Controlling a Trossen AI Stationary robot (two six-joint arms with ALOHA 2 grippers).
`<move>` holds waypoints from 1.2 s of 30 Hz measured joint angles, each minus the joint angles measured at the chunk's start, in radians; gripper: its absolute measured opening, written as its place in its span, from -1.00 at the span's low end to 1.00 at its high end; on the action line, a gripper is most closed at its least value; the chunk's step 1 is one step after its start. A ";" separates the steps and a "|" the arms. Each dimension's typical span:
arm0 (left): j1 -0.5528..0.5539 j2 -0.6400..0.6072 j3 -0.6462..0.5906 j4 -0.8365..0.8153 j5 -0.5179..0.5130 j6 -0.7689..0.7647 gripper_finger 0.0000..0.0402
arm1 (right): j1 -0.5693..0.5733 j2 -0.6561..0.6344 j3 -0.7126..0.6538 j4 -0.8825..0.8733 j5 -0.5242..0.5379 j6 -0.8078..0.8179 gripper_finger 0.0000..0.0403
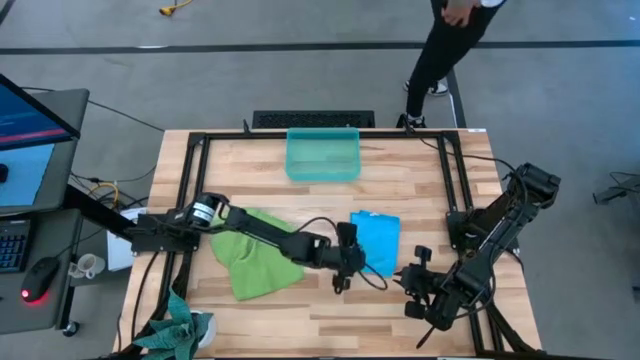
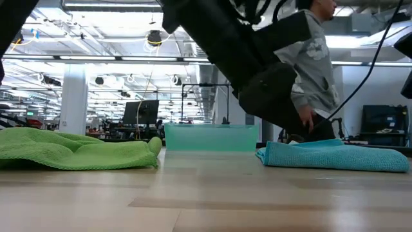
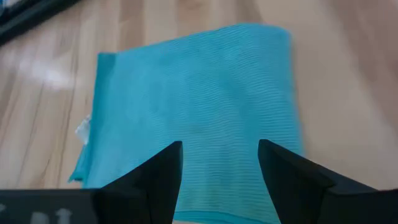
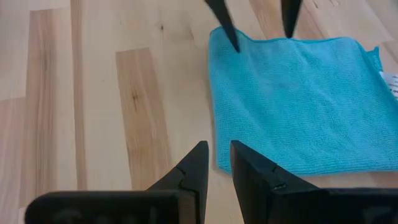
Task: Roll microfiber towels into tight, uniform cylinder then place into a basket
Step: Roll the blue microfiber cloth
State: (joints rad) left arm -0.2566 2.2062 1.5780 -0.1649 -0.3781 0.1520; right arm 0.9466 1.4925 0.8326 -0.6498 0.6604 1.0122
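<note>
The sky blue towel [image 1: 380,238] lies flat and folded on the table right of centre; it also shows in the left wrist view [image 3: 199,99] and the right wrist view [image 4: 292,99]. The lime green towel [image 1: 252,258] lies rumpled at the left, under my left arm. The teal basket [image 1: 322,155] stands at the far middle. My left gripper [image 3: 219,158] is open over the blue towel's left edge, fingers pointing down. My right gripper [image 4: 219,163] hovers near the towel's near right corner, its fingers a narrow gap apart and holding nothing. My left gripper's fingertips [image 4: 231,38] stand at the blue towel's left edge [image 4: 249,42], coming from above. They do not touch the cloth.
A potted plant with teal-green leaves stands at the table's near left corner. Black frame rails [image 1: 190,190] run along the table's sides. A person [image 1: 445,50] stands beyond the far edge. A monitor and mouse [image 1: 40,275] sit left of the table.
</note>
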 joint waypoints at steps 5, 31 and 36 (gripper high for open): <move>0.017 0.025 -0.022 0.000 0.025 -0.019 0.01 | 0.000 0.000 0.000 0.000 -0.001 0.000 -0.55; -0.050 0.013 -0.061 0.063 -0.086 -0.003 0.01 | 0.001 0.000 0.000 -0.002 -0.001 -0.001 -0.55; -0.089 0.013 0.006 -0.026 -0.127 0.011 0.01 | 0.001 0.000 0.000 -0.002 -0.001 -0.001 -0.55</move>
State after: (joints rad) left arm -0.3451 2.2189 1.5843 -0.1912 -0.5046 0.1629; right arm 0.9474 1.4929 0.8326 -0.6514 0.6590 1.0115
